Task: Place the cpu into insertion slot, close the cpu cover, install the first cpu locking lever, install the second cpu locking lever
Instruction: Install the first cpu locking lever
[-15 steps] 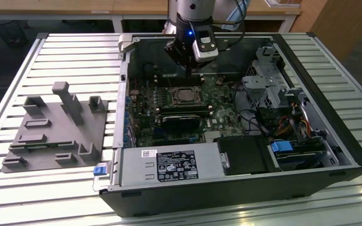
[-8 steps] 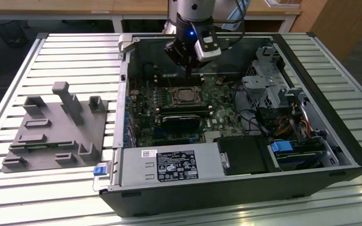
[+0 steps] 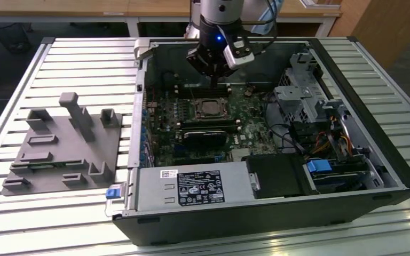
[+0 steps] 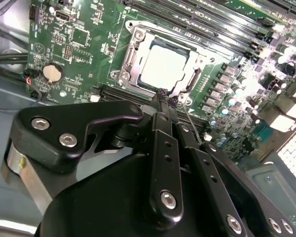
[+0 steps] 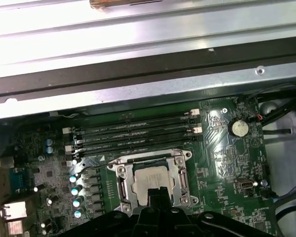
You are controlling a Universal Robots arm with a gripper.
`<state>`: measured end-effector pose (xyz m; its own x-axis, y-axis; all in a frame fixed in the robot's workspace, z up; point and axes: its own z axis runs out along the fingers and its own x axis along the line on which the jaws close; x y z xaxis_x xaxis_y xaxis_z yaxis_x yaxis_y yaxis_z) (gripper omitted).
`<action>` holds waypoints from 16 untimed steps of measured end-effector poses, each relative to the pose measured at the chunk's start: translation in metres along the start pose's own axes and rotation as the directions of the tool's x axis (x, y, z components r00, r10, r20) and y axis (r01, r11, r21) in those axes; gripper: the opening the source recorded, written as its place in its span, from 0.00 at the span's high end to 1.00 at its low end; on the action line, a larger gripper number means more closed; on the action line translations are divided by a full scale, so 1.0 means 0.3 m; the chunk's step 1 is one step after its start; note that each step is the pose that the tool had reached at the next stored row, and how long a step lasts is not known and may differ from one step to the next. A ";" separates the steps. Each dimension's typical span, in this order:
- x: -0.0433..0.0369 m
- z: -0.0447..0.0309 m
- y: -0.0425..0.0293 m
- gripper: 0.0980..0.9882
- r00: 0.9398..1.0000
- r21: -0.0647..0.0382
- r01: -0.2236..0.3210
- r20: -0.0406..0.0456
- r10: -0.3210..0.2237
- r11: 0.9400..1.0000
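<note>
One cpu [image 4: 163, 66] sits in insertion slot [image 4: 122, 75], cpu cover [image 4: 130, 57] flat over it; gripper [image 3: 215, 85] clenched at slot's 12 o'clock in exterior view.

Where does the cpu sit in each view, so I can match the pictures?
Exterior view: cpu mid-motherboard, near the gripper.
Second wrist view: cpu seated in the insertion slot, past the gripper's tip.
First wrist view: cpu in the same slot.
Shared landmark: the memory slots alongside.
</note>
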<state>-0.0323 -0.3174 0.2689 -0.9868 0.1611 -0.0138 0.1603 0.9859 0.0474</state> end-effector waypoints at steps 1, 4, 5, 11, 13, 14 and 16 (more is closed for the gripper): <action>0.000 0.000 0.000 0.99 1.000 0.000 0.005 0.001 -0.005 1.000; 0.001 0.000 -0.001 0.99 1.000 -0.001 0.017 0.002 -0.017 1.000; 0.003 0.000 -0.001 0.99 1.000 -0.001 0.019 0.002 -0.019 1.000; 0.031 0.001 -0.006 0.99 1.000 -0.003 0.023 0.007 -0.023 1.000; 0.035 0.004 -0.007 0.99 0.999 -0.011 0.053 0.004 -0.053 0.999; 0.039 0.004 -0.007 0.99 0.998 -0.012 0.058 0.004 -0.058 0.998; 0.047 0.004 -0.009 0.99 0.998 -0.012 0.060 0.005 -0.060 0.998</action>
<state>-0.0466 -0.3176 0.2673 -0.9945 0.1023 -0.0214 0.1009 0.9932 0.0586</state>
